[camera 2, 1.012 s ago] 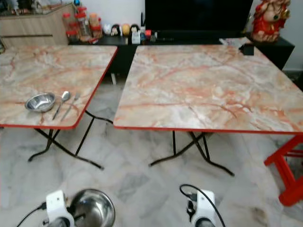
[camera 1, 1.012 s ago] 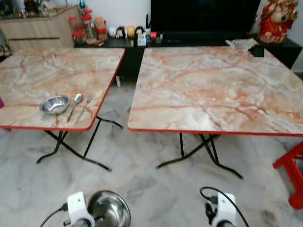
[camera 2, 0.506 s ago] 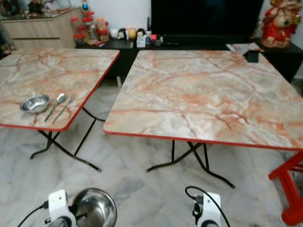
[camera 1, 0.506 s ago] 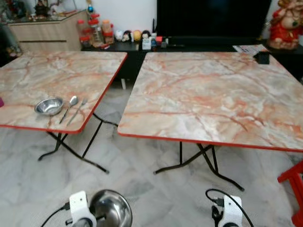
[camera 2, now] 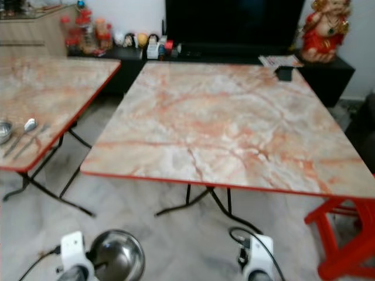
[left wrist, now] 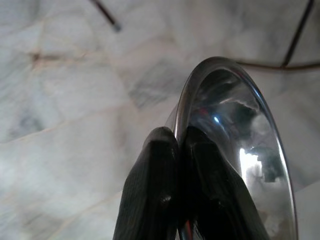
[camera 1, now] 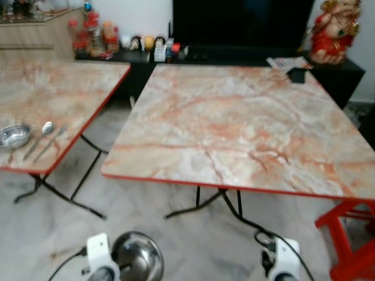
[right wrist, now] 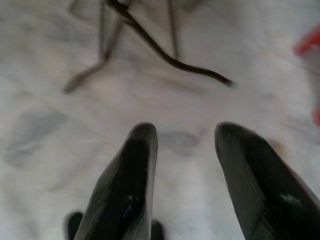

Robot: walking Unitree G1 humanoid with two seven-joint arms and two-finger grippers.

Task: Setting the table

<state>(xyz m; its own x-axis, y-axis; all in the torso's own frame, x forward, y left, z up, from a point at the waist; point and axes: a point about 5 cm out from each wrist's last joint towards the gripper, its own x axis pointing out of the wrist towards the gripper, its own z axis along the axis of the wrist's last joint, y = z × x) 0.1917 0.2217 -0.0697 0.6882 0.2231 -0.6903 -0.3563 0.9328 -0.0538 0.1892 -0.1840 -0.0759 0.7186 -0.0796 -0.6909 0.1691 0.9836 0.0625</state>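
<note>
Left wrist view: left pincer (left wrist: 175, 200) pinches the bowl (left wrist: 240, 160) by its rim, high over the floor, for carrying toward the near tabletop (camera 1: 234, 126); right pincer (right wrist: 182, 185) hangs apart, empty.

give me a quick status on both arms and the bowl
Left gripper shut on round steel bowl, held high above the floor. Right gripper open. Marble-patterned table ahead, red stool at its right corner.

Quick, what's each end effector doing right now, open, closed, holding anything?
Left end effector: closed on the rim of the steel bowl, held high above the floor.
Right end effector: open, holding nothing.
</note>
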